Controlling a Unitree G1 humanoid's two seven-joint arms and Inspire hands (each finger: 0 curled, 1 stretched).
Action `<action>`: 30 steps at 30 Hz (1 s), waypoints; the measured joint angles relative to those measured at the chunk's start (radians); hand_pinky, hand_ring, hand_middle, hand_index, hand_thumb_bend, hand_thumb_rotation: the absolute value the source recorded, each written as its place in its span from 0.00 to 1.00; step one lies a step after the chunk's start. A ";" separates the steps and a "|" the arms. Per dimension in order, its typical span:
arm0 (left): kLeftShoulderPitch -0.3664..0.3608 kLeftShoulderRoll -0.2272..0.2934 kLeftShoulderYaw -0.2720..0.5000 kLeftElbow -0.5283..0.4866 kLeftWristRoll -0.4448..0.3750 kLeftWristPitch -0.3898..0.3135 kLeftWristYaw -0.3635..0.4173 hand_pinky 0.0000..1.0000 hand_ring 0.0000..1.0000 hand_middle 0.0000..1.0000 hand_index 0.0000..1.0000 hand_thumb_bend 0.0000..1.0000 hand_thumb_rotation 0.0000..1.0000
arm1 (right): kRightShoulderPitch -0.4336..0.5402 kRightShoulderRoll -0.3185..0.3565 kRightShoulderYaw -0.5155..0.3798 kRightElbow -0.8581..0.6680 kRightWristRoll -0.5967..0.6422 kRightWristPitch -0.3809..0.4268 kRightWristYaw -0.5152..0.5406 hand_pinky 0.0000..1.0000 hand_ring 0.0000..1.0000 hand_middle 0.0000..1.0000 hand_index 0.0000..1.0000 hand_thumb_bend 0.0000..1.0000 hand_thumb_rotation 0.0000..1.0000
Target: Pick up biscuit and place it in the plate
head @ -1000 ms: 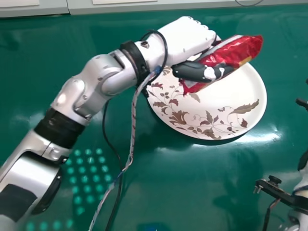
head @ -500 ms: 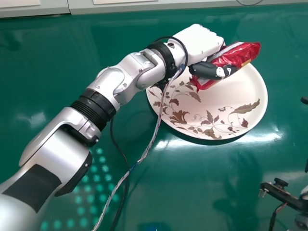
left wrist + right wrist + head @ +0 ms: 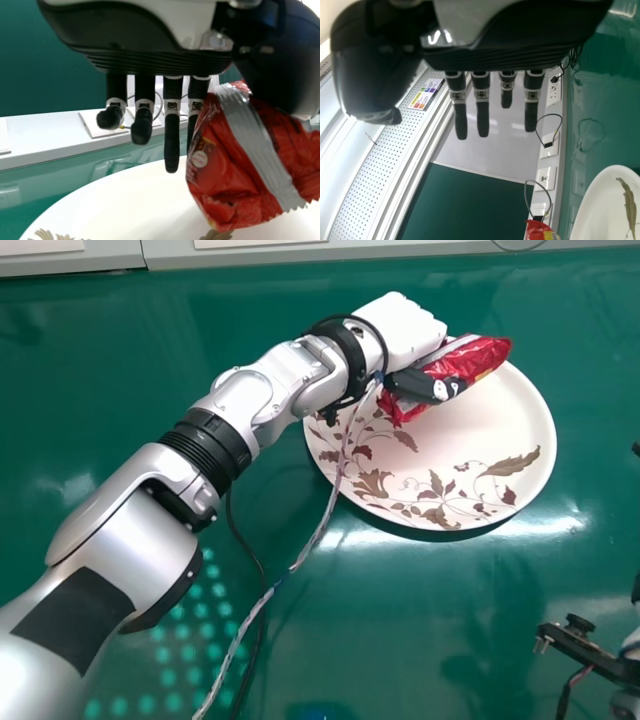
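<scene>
Because the left hand (image 3: 402, 328) pinches the biscuit packet (image 3: 478, 360) over the plate (image 3: 485, 440), toward the far edge of the surface (image 3: 420, 620), it should lower gently, since contact is perhaps hidden, and open only afterwards.

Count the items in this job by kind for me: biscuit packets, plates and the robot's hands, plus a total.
Red biscuit packet: 1
Plate: 1
Left hand and right hand: 2
Total: 4

The tabletop (image 3: 400, 630) is green — a perforated panel (image 3: 375, 167) bears a coloured label (image 3: 426, 93).
</scene>
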 measured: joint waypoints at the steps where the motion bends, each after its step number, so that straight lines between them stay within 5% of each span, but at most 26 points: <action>1: -0.002 0.003 -0.008 0.000 0.006 0.000 0.000 0.10 0.16 0.40 0.49 0.50 0.00 | 0.001 0.000 0.001 0.000 0.000 0.001 0.000 0.74 0.81 0.81 0.77 0.67 0.33; 8: -0.009 0.039 -0.030 -0.012 0.017 -0.005 -0.014 0.08 0.15 0.47 0.48 0.51 0.00 | 0.001 0.000 0.007 -0.001 -0.005 0.003 -0.002 0.68 0.78 0.80 0.77 0.67 0.32; 16: -0.009 0.055 -0.033 -0.028 0.017 -0.027 -0.009 0.09 0.15 0.47 0.48 0.51 0.00 | -0.001 -0.001 0.021 -0.001 -0.005 0.013 -0.010 0.74 0.81 0.81 0.77 0.67 0.33; 20: -0.009 0.057 -0.029 -0.028 0.005 -0.065 0.003 0.29 0.38 0.46 0.54 0.50 0.00 | 0.000 -0.001 0.031 -0.005 -0.008 0.023 -0.014 0.69 0.78 0.81 0.77 0.68 0.35; 22: -0.009 0.061 -0.026 -0.028 -0.012 -0.100 0.010 0.39 0.51 0.61 0.73 0.55 0.46 | -0.001 -0.001 0.035 -0.011 -0.011 0.030 -0.018 0.67 0.77 0.81 0.77 0.68 0.34; 24: -0.009 0.063 -0.021 -0.028 -0.026 -0.125 0.010 0.46 0.60 0.71 0.84 0.71 0.73 | -0.001 -0.002 0.035 -0.012 -0.011 0.031 -0.019 0.65 0.76 0.81 0.77 0.68 0.34; 30: -0.009 0.071 -0.011 -0.022 -0.042 -0.175 0.060 0.59 0.73 0.82 0.94 0.90 0.85 | -0.002 -0.002 0.040 -0.012 -0.031 0.032 -0.029 0.68 0.78 0.81 0.78 0.67 0.35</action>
